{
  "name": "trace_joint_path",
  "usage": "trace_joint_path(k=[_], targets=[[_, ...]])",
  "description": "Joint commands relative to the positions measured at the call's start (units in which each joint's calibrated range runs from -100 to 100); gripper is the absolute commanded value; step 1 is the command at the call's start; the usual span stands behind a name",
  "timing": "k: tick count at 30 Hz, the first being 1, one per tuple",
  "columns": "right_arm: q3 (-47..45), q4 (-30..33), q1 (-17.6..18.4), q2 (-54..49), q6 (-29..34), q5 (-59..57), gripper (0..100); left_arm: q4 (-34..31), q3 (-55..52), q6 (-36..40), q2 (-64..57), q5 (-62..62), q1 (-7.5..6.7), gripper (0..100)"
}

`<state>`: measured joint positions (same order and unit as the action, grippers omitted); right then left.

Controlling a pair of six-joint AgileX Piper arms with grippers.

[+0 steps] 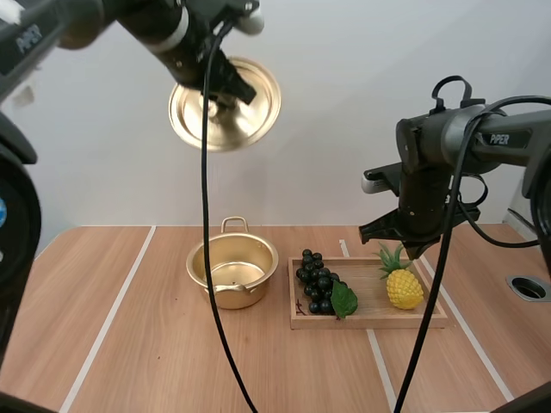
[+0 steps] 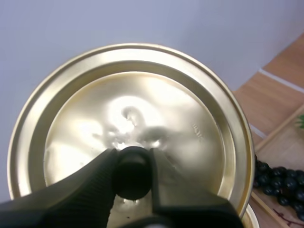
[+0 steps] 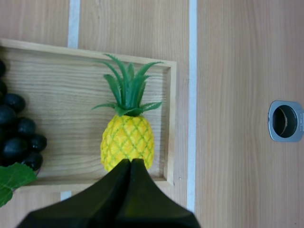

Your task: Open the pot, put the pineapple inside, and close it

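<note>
Yellow pineapple (image 1: 404, 288) lies flat in the tray (image 1: 370, 323), crown pointing far. Right gripper (image 3: 130, 162), fingers together, hovers above it; left gripper (image 2: 133, 156) clamps the lid (image 2: 190, 118) knob.

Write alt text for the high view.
Left jaws hold the gold lid high over the table, the open pot below. Beside the pot, a wooden tray carries grapes and a pineapple; the right jaws hover over the pineapple.

Gold pot (image 1: 237, 298) open, lid (image 1: 248, 116) aloft, pineapple (image 1: 404, 288) lying in tray (image 1: 370, 321).
</note>
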<state>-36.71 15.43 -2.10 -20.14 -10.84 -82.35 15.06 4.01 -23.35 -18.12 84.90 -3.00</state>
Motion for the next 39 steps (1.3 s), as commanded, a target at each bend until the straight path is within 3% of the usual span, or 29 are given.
trace_joint_path(k=[1,9,17,18,22,25,33,39], targets=[[-0.4,0.1,-1.0,1.2,0.8,0.5,0,1.1,5.8,0.2,-3.9,-2.9,-0.05,0],[-0.4,0.3,-1.5,8.4,0.4,0.3,0,0.6,16.8,0.1,-9.3,-2.9,-0.05,0],[-0.4,0.2,-1.5,12.8,-2.8,0.5,0,0.3,18.1,-0.9,-10.8,-1.1,-0.05,0],[-0.4,0.2,-1.5,13.0,-3.1,0.7,3,0.2,18.1,-1.0,-10.8,-0.6,-0.05,0],[-0.4,0.0,-1.5,13.2,-5.2,2.0,55,0.2,18.1,-1.0,-10.6,0.4,-0.05,0],[-0.4,-0.8,-1.5,13.2,-7.0,2.2,77,0.2,18.1,-1.0,-10.6,0.4,-0.05,0],[0.5,-4.4,-0.8,13.2,-10.5,0.9,97,0.2,18.1,-1.5,-10.5,3.1,-0.05,0],[5.7,-4.4,0.0,11.6,-10.5,-1.2,100,0.2,18.1,-2.1,-10.4,5.1,-0.05,0]])
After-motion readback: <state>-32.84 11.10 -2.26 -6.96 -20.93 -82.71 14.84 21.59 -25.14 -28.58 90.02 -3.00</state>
